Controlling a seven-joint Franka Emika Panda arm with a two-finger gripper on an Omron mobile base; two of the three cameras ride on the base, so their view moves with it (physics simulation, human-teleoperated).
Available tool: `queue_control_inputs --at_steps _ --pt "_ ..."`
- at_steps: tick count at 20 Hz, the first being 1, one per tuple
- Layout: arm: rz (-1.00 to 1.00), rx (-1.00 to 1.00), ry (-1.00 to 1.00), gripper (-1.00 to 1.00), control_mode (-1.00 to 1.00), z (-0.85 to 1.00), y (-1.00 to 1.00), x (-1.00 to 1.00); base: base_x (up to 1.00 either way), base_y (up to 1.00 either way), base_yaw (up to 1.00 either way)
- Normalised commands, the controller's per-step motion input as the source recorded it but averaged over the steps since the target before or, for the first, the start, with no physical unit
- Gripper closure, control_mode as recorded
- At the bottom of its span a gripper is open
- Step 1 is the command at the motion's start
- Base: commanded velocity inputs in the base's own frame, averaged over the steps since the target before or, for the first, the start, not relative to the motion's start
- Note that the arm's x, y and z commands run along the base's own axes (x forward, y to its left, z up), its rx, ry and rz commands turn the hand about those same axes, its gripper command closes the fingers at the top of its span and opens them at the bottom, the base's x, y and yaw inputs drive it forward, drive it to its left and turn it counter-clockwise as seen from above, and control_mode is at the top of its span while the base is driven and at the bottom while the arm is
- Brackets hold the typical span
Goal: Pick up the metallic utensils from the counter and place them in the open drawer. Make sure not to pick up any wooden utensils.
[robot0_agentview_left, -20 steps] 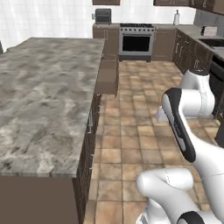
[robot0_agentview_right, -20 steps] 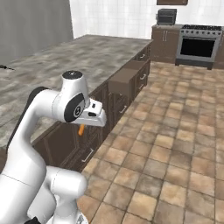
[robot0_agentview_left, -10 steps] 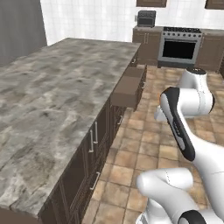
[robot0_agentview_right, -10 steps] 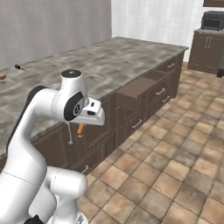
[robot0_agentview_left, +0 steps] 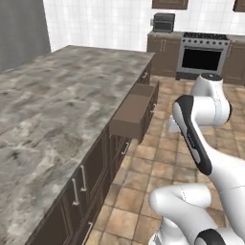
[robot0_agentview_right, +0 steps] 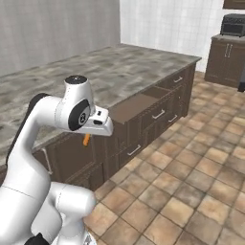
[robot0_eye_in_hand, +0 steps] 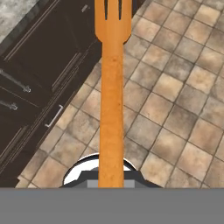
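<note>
Open drawer juts from counter, contents unclear. Gripper clamped on orange fork, tines pointing 12 o'clock in hand view, over floor tiles.

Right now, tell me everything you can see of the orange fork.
The orange fork is slim and flat, matte orange, with a long straight handle widening to a head with short tines. The gripper is shut on the handle's end. In the hand view it points straight away from the gripper, above the tiled floor beside the dark cabinets. In the right base view its orange tip hangs below the hand, short of the open drawer.
</note>
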Motion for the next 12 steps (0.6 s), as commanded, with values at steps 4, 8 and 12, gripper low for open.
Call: queue_control_inputs --at_steps 4,8,12 --pt "0.00 0.00 0.00 1.00 1.00 0.00 0.00 0.00 1.00 -0.36 0.00" --pt "0.00 0.00 0.00 1.00 1.00 0.00 0.00 0.00 1.00 -0.19 0.00" --pt "0.00 0.00 0.00 1.00 1.00 0.00 0.00 0.00 0.96 -0.03 0.00"
